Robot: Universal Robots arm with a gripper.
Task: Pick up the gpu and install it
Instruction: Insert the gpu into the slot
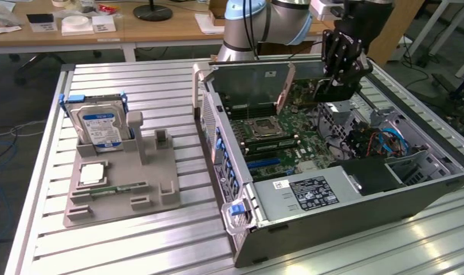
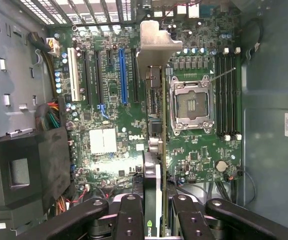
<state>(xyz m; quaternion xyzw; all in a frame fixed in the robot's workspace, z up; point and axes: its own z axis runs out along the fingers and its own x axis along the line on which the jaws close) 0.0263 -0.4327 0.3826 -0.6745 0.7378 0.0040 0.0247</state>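
The gpu (image 2: 156, 150) shows edge-on in the wrist view as a thin dark slab, with its silvery bracket (image 2: 156, 42) at the far end. My gripper (image 2: 156, 202) is shut on it, one black finger (image 2: 129, 217) on each side. The card hangs over the green motherboard (image 2: 104, 120), between the blue slot (image 2: 123, 75) and the CPU socket (image 2: 191, 102). Whether it touches the board cannot be told. In the exterior view my gripper (image 1: 341, 77) reaches down into the open computer case (image 1: 240, 149) at its far end, with the dark gpu (image 1: 335, 91) beneath it.
A grey fixture (image 1: 152, 172) at the exterior view's left holds a hard drive with a blue-white label (image 1: 98, 123) and a small green memory stick (image 1: 117, 188). Inside the case sit the power supply (image 1: 309, 192) and cable bundles (image 1: 377, 143). Case walls surround the board.
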